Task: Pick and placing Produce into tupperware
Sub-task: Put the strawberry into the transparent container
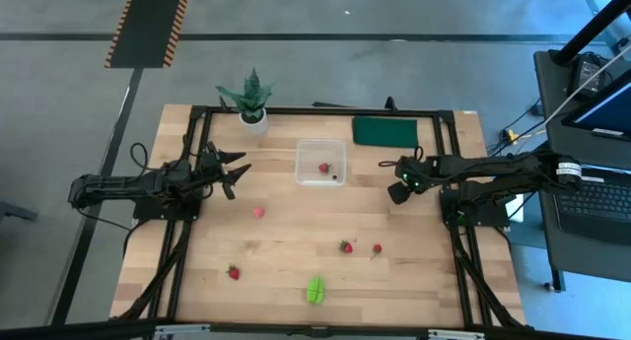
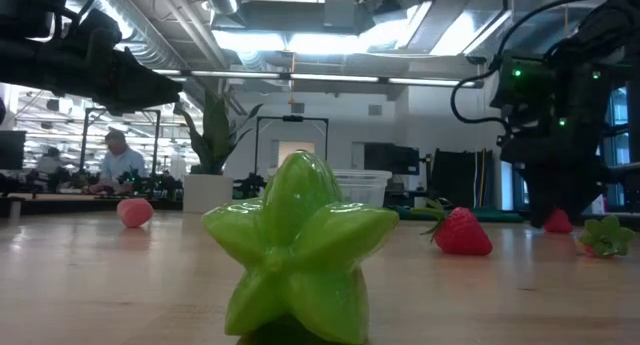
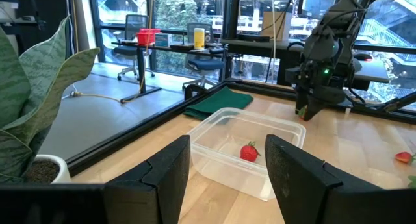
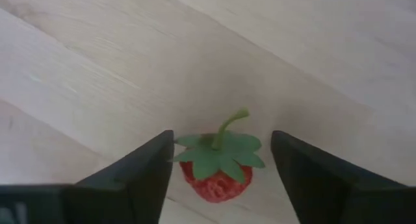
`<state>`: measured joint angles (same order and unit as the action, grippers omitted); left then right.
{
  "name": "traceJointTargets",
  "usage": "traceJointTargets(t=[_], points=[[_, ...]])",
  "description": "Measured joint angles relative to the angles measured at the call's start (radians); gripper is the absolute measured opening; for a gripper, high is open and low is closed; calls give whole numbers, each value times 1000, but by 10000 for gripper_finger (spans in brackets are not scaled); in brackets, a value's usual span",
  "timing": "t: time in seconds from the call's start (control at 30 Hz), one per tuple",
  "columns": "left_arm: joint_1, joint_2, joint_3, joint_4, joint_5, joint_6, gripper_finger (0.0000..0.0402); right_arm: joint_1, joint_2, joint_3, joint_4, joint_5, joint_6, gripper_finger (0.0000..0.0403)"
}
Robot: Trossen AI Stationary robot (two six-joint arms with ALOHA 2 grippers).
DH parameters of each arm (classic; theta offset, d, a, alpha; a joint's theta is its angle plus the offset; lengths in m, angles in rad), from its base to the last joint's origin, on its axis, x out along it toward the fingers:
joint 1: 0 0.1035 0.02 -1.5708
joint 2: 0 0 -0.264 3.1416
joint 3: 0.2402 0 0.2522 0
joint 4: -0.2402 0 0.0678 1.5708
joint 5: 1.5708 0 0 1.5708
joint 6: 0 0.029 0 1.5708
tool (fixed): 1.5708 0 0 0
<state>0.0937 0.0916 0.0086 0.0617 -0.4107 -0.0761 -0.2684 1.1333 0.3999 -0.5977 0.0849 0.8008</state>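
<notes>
Left gripper (image 1: 237,172) hovers open left of the clear plastic tupperware box (image 1: 321,163), which holds one red strawberry (image 1: 323,168). A lime-green star piece (image 1: 315,289) lies near the front edge. Right gripper (image 4: 221,165), open, straddles a small red berry (image 4: 218,169).

Even, cool daylight covers the wooden table (image 1: 296,251) in the high view, with only faint shadows. In the low view, ceiling lights (image 2: 300,40) glare white above the green star fruit (image 2: 300,250), which looms large and soft, its underside shadowed. Behind the tupperware (image 3: 244,149), bright windows (image 3: 188,23) wash out. The strawberry (image 4: 218,165) is slightly blurred.
</notes>
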Motion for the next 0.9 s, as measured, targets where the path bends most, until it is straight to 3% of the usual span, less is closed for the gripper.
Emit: traceJointTargets(t=[0.5, 0.9], points=[[0, 0, 0, 0, 0, 0, 192, -1, 1, -2, -14, 4, -20, 148], [0, 0, 0, 0, 0, 0, 192, -1, 2, -3, -7, -11, -20, 163]])
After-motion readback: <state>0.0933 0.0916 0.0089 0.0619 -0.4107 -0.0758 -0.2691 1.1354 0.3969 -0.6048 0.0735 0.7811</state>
